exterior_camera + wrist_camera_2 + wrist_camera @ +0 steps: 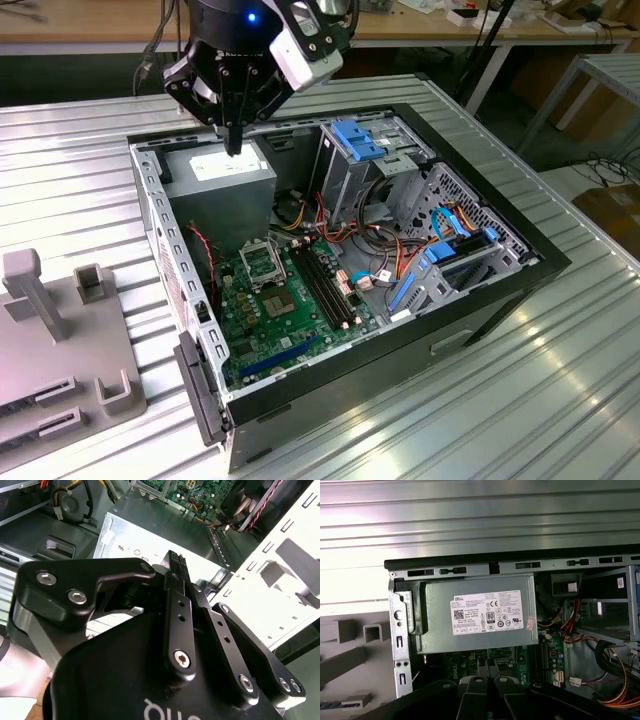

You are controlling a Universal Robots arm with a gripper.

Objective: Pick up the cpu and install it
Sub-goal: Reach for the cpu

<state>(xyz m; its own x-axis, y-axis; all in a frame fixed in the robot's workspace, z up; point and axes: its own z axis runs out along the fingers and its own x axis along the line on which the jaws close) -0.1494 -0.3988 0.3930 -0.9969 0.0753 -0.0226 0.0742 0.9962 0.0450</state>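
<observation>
**Ana:** What is the gripper [232,148] doing?

**Ben:** It points down. Its two fingers [179,615] are pressed together at the tips.

**Ana:** Is it holding the cpu?

**Ben:** No. The tips are tight, and nothing sits between them. But I can't say where the cpu is.

**Ana:** What is under the gripper?

**Ben:** A grey box [222,180] with a white sticker. It sits in a corner of the case [540,265]. The tips hang just over the box.

**Ana:** What is farther out?

**Ben:** A green board [300,330] lies on the floor of the case. A black socket [262,262] sits on the board, well apart from the gripper. Wires [340,235] and blue clips [355,140] are on the exterior view's right.

**Ana:** And outside the case?

**Ben:** The case lies open on a ribbed metal table [80,150]. A grey stand [60,350] sits beside it, on the exterior view's left.
</observation>
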